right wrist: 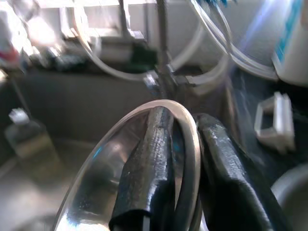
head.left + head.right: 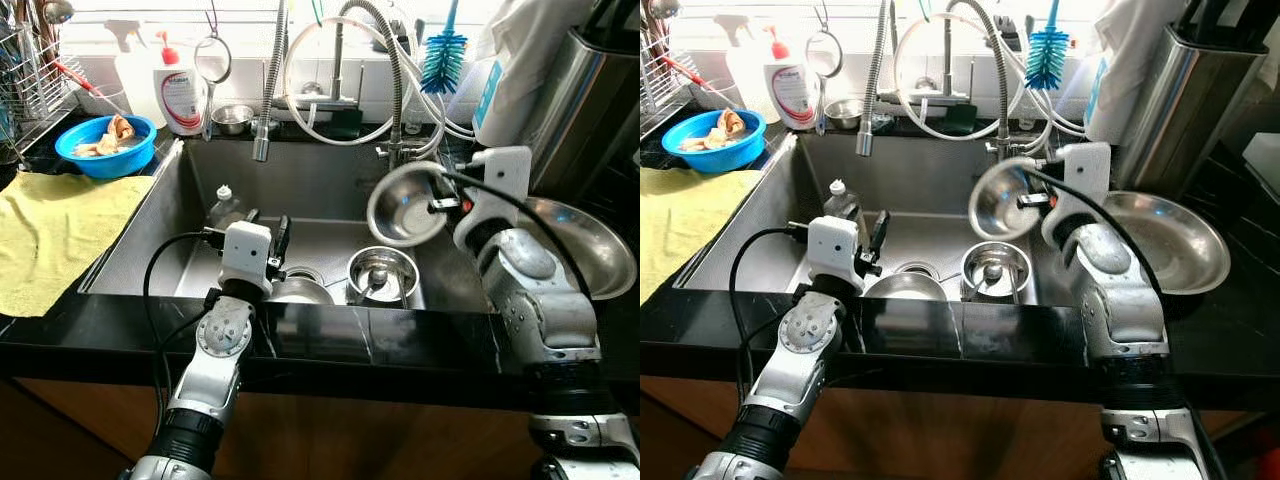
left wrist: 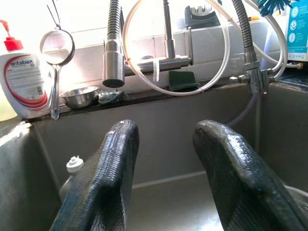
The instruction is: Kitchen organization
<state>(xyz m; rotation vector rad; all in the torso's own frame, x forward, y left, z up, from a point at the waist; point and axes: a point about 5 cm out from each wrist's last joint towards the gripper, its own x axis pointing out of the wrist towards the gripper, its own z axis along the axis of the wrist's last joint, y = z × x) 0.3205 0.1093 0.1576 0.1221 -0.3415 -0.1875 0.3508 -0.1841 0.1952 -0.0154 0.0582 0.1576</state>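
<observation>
Right gripper (image 2: 437,205) has its jaws clamped on the rim of a small shiny steel bowl (image 2: 403,205), held tilted above the steel sink (image 2: 330,180). Left gripper (image 3: 166,159) hangs over the sink, jaws apart.

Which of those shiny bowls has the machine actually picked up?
Start at the steel sink. Above its right half, the right pincer grips a small steel bowl by its rim. Unlike the bowls lying on the sink floor, it hangs in the air, tilted on edge.
</observation>
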